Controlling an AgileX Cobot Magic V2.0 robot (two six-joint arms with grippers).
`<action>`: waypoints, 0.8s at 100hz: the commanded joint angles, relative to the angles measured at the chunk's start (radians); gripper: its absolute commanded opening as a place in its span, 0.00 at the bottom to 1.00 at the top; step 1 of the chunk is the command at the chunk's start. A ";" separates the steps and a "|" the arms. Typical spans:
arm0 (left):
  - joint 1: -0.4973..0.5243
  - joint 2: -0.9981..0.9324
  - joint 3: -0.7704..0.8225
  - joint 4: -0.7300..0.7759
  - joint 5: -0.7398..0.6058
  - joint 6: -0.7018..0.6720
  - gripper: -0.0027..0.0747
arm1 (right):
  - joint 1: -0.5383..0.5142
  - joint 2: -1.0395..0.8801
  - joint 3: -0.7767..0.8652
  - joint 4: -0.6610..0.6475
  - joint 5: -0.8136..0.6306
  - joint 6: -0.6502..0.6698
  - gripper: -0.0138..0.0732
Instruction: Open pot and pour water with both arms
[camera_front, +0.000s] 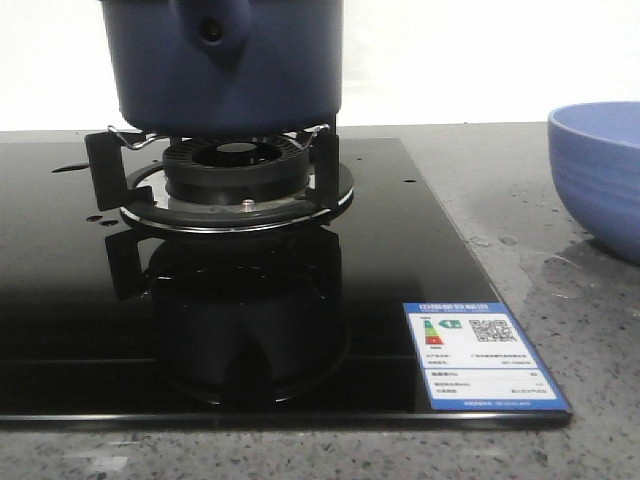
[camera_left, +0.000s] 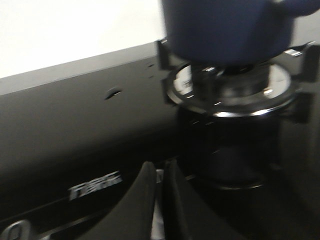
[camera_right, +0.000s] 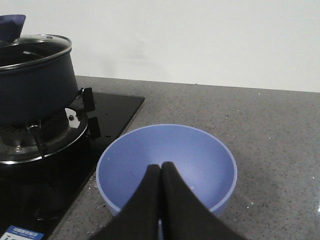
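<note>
A plain white wall backs a speckled grey tabletop (camera_front: 600, 400) with a glossy black hob (camera_front: 60, 300), and the pot (camera_front: 225, 65) sits on the burner's trivet (camera_front: 235, 180), glass lid (camera_right: 35, 47) still on. Both the left gripper (camera_left: 160, 200) and right gripper (camera_right: 161, 200) have their jaws pressed together, holding nothing. I'd worry the lid slips from a pinch, or water misses the bowl (camera_right: 167, 165) and spreads across the already wet tabletop.
</note>
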 joint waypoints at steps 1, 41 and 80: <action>0.001 0.001 -0.028 0.276 -0.127 -0.287 0.01 | 0.002 0.010 -0.023 -0.003 -0.073 -0.014 0.09; 0.002 -0.103 0.166 0.636 -0.487 -0.734 0.01 | 0.002 0.010 -0.023 -0.003 -0.073 -0.014 0.09; 0.003 -0.237 0.221 0.639 -0.082 -0.808 0.01 | 0.002 0.010 -0.023 -0.003 -0.073 -0.014 0.09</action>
